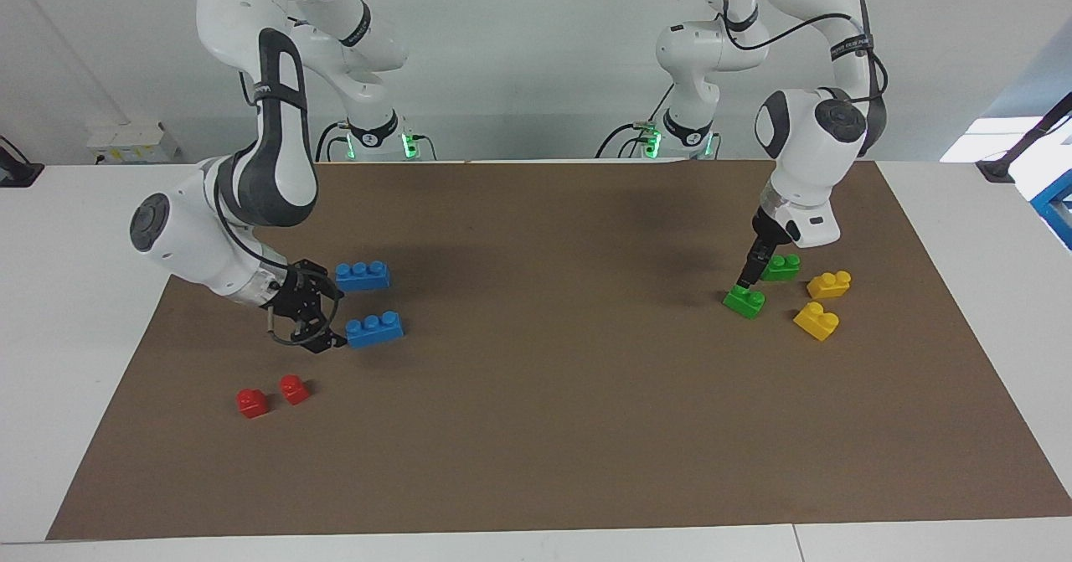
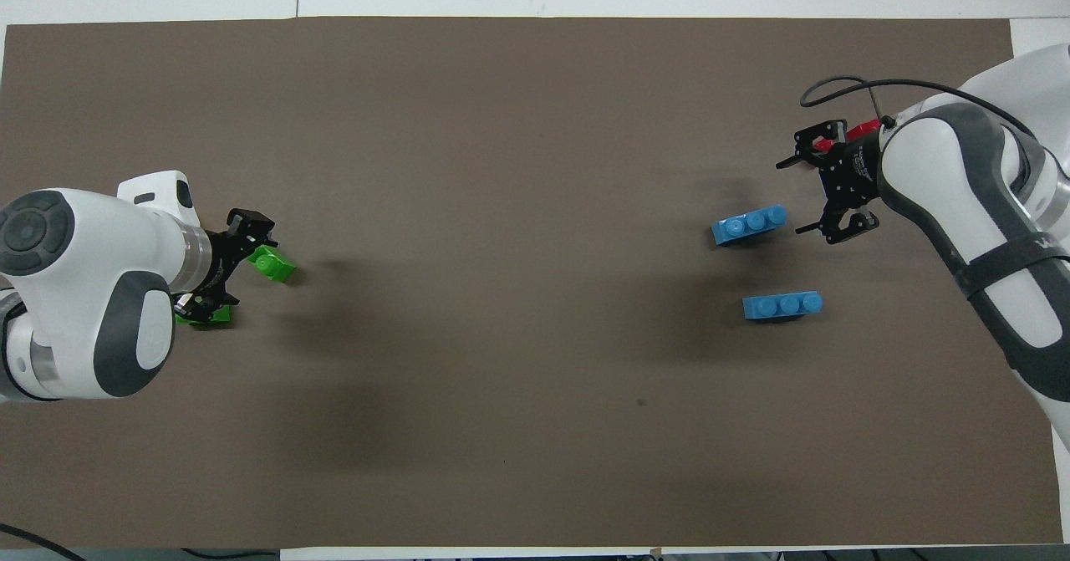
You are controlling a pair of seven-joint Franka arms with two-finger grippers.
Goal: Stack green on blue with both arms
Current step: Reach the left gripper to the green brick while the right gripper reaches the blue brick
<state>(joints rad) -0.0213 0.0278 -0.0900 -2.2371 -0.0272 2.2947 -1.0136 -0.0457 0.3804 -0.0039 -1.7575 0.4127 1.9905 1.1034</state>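
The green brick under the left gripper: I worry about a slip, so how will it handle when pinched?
The green brick looks like rigid moulded plastic, so probably stiff and light. Its flat base should resist rolling. Glossy sides may slip in the open left gripper.

left gripper [image 2: 224, 270] open over green bricks [image 2: 274, 266] | right gripper [image 2: 815, 196] open beside blue brick [image 2: 749, 225]
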